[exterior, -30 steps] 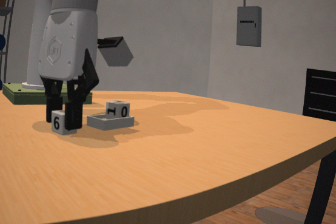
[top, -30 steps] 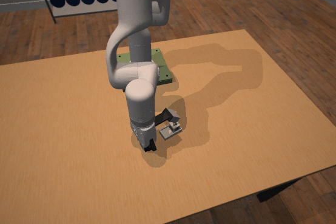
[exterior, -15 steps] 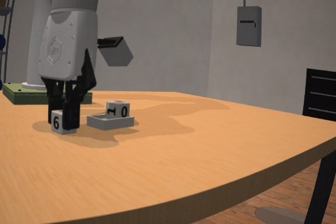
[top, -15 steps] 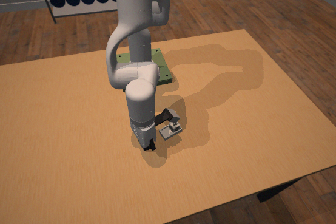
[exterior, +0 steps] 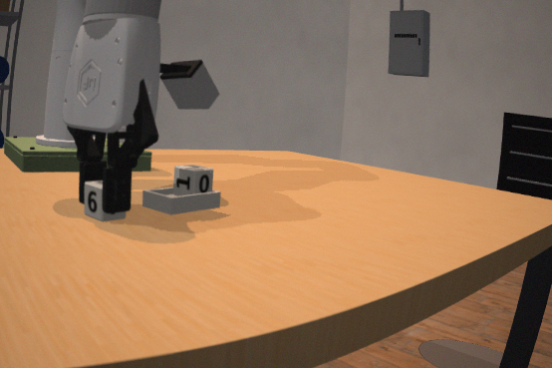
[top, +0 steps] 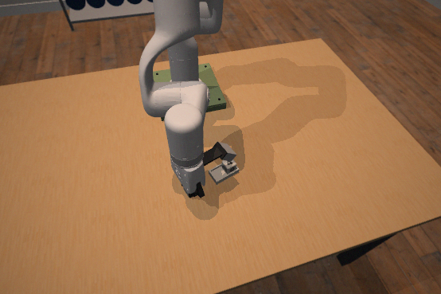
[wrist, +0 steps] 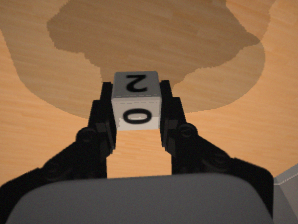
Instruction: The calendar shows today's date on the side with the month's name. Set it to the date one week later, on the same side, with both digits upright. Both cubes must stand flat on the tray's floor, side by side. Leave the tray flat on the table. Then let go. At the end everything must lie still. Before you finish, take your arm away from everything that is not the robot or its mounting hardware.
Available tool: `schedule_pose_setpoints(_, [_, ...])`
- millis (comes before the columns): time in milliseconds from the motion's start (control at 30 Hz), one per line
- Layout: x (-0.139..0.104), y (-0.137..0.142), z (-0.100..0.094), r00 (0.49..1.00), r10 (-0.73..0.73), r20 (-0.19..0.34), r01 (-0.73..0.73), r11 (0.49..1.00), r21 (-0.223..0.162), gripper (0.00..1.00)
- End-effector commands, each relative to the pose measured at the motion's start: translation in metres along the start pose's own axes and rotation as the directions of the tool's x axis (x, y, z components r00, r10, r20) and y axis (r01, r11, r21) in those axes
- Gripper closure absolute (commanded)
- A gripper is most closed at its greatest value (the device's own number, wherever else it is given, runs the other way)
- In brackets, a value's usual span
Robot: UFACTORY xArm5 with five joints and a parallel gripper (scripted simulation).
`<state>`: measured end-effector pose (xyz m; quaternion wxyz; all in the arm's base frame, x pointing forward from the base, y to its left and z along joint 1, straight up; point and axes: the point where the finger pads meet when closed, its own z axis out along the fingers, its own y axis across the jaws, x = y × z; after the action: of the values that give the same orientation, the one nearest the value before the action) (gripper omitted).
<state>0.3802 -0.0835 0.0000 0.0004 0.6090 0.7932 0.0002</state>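
Black two-fingered gripper partly closed, pads against or nearly against opposite sides of a white numbered cube; too close to tell whether truly gripped; apparently squared up for lifting or turning; standing on the pale wooden worktop, well in from the near edge; just beside, towards the right-hand edge, a shallow grey tray, other white numbered cube inside at one end, leaving room for its partner.

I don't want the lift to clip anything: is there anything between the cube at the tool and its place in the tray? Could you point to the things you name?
Nothing visible stands between the cube [exterior: 95, 201] [wrist: 136, 111] and the tray's [top: 216, 179] [exterior: 171, 206] free part; only the tray's low wall must be cleared. The other cube [top: 229, 166] [exterior: 193, 180] occupies the far part.
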Motion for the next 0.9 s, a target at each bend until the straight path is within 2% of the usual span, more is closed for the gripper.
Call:
schedule_pose_setpoints(0, [-0.001, 0.001, -0.001, 1.000, 0.000, 0.001, 0.000, 1.000, -0.003, 0.71])
schedule_pose_setpoints(567, [-0.001, 0.001, -0.001, 1.000, 0.000, 0.001, 0.000, 1.000, -0.003, 0.71])
schedule_pose_setpoints(700, [-0.001, 0.001, -0.011, 1.000, 0.000, 0.001, 0.000, 1.000, -0.003, 0.71])
schedule_pose_setpoints(800, [-0.001, 0.001, -0.028, 1.000, 0.000, 0.001, 0.000, 1.000, -0.003, 0.71])
schedule_pose_setpoints(867, [-0.001, 0.001, -0.028, 1.000, 0.000, 0.001, 0.000, 1.000, -0.003, 0.71])
